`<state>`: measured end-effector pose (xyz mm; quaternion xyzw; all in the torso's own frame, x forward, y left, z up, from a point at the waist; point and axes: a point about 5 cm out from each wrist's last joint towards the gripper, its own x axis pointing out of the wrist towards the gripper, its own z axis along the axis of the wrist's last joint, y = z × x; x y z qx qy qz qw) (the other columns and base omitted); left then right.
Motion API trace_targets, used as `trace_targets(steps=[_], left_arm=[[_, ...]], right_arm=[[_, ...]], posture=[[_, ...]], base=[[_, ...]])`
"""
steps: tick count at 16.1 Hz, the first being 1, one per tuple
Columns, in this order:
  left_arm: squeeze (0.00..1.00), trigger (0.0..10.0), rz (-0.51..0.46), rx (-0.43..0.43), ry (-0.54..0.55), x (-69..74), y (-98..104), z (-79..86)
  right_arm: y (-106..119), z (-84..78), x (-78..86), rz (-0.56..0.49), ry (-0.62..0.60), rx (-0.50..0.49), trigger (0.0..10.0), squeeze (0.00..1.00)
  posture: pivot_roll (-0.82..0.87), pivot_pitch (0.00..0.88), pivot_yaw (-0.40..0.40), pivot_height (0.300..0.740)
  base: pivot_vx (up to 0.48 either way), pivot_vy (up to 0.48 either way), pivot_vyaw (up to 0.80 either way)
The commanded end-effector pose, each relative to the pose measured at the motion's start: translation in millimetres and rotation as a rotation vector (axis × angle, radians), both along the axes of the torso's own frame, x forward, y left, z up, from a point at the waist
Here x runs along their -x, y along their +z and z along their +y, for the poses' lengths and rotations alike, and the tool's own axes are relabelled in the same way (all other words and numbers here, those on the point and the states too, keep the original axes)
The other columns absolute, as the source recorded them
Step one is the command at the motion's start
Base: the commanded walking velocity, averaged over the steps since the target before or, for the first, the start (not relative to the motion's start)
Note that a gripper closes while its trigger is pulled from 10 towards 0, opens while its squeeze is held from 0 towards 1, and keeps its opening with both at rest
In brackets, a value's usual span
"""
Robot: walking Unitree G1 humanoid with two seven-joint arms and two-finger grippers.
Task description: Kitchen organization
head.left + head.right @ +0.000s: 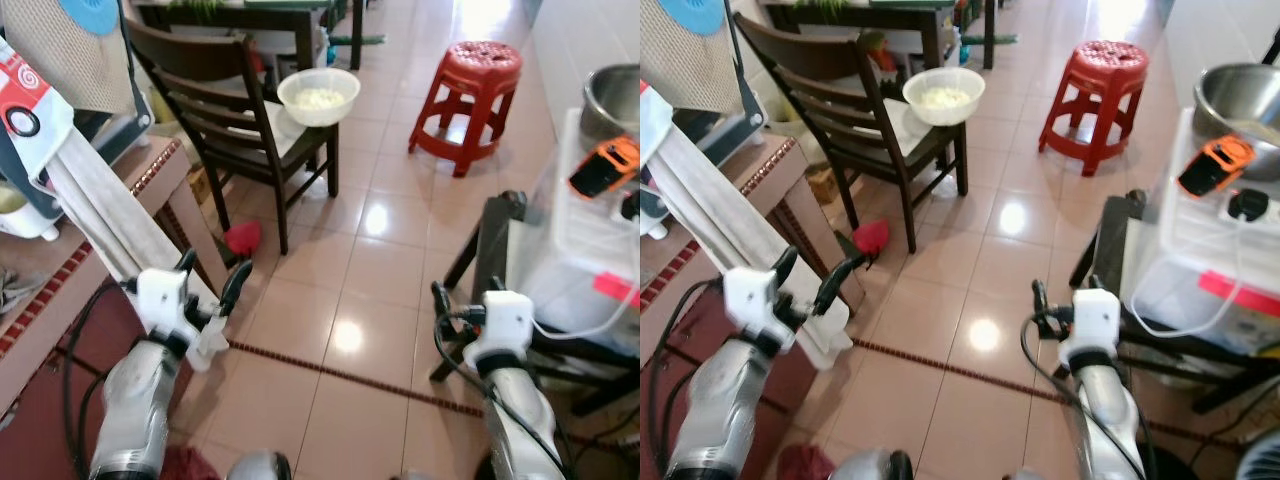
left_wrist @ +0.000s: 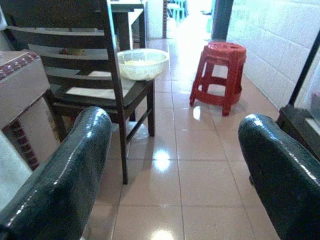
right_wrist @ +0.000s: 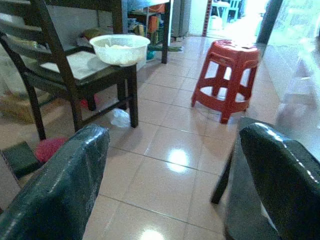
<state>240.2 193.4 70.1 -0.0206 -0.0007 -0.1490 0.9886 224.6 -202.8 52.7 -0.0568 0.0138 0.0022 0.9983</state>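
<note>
A white plastic bowl (image 1: 318,96) with pale food in it rests on the seat of a dark wooden chair (image 1: 215,95) ahead and to the left. A red plastic stool (image 1: 468,88) stands on the tiled floor further right. My left gripper (image 1: 210,275) is open and holds nothing. It hangs beside the bottom end of a white cloth (image 1: 100,205) that drapes off the left counter. In the right wrist view, my right gripper (image 3: 167,175) is open and bare, at about table-top height. It looks toward the chair and stool.
A counter with a tiled edge (image 1: 60,290) runs along my left. To the right, a black stand carries a clear plastic box (image 1: 580,250), an orange device (image 1: 605,165) and a metal bowl (image 1: 612,98). A red rag (image 1: 243,237) lies beneath the chair.
</note>
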Motion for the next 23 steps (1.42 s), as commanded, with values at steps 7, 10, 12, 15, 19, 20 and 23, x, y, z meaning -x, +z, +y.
trace_targets(steps=[7,10,12,15,19,20,23], left_arm=[[0.0,10.0,-0.001,-0.175,-0.198,7.7,5.4,-13.7],[0.0,10.0,0.054,-0.128,-0.154,16.2,-1.0,-27.8],[0.0,10.0,0.045,-0.118,-0.202,15.1,-2.9,-37.9],[0.0,10.0,0.031,-0.203,-0.367,4.1,-0.7,-50.7],[0.0,10.0,0.061,-0.118,-0.182,2.0,-0.7,-38.6],[0.0,10.0,0.069,-0.107,-0.091,3.8,-1.4,-35.3],[0.0,10.0,0.059,-0.078,0.07,6.7,1.1,-26.2]], right_arm=[[9.3,14.0,0.4,0.036,0.078,0.068,10.0,0.0],[13.2,11.0,-5.4,0.045,0.049,0.037,10.0,0.0],[13.5,10.1,-9.2,0.049,0.056,0.046,10.0,0.0],[12.8,12.4,-17.6,0.058,0.081,0.05,10.0,0.0],[12.7,14.0,-18.1,0.028,0.043,0.036,10.0,0.0],[14.1,11.9,-17.1,0.014,0.02,0.033,10.0,0.0],[18.1,13.0,-25.8,-0.021,-0.024,0.018,10.0,0.0]], posture=[[-0.03,0.0,0.035,0.74],[-0.03,0.0,0.026,0.74],[-0.03,0.0,0.026,0.74],[-0.01,0.0,0.014,0.74],[-0.05,0.0,0.077,0.74],[-0.05,0.0,0.089,0.74],[-0.03,0.0,0.103,0.74]], base=[[0.0,0.0,0.57],[0.0,0.0,0.8],[0.0,0.0,0.8],[0.0,0.0,0.8],[0.0,0.0,0.8],[0.0,0.0,0.8],[0.0,0.0,0.8]])
